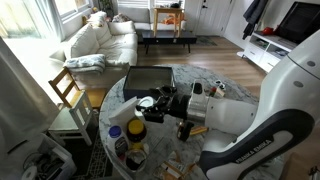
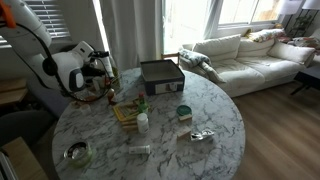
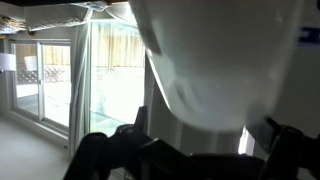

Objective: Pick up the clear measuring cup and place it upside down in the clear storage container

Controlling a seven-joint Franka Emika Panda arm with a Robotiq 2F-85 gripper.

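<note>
With the gripper (image 1: 152, 104) open near the cup (image 3: 215, 60), grasp the cup, roll it fully mouth-down, centre it above the container (image 1: 148, 80), and lower gently before releasing.

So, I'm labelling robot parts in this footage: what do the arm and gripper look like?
The arm is glossy white and built of rounded segments. A dark band near one joint carries white lettering. The gripper at its end is black and blocky; its jaws are too small to make out.
</note>
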